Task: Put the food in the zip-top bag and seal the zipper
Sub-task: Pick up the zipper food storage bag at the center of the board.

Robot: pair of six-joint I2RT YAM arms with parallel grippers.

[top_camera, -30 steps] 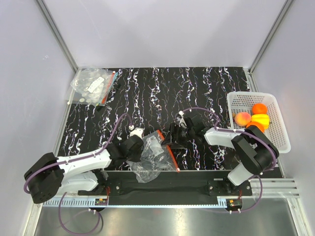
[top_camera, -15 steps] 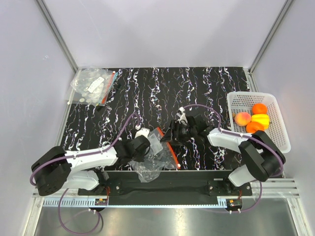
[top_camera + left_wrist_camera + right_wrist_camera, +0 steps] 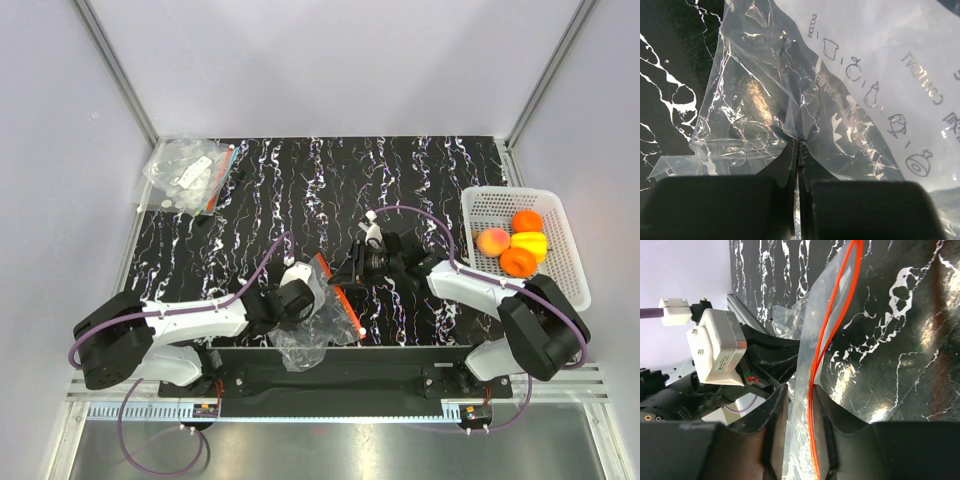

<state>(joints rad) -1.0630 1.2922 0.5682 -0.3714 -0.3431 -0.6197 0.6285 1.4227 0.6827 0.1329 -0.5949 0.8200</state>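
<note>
The zip-top bag [image 3: 312,322] lies crumpled near the front edge, between both arms. Its red-orange zipper [image 3: 338,296] runs along the raised mouth. My left gripper [image 3: 297,301] is shut on a fold of the clear film [image 3: 755,100], pinched at the fingertips [image 3: 798,145]. My right gripper [image 3: 800,390] straddles the mouth edge, jaws a narrow way apart, with the zipper [image 3: 832,325] running between them against the right-hand finger. The food [image 3: 517,243] sits in the white basket: two orange balls, a peach-pink one [image 3: 492,241] and a yellow one.
The white basket [image 3: 482,200] stands at the right edge of the black marbled mat. A second clear bag with a white printed label lies at the back left corner. The left arm's white wrist camera [image 3: 715,352] is close beside the right gripper.
The left gripper has stayed nearly in place with the bag's film in its jaws. The right gripper has narrowed around the zipper edge, and the bag's mouth now stands lifted between the two grippers.
</note>
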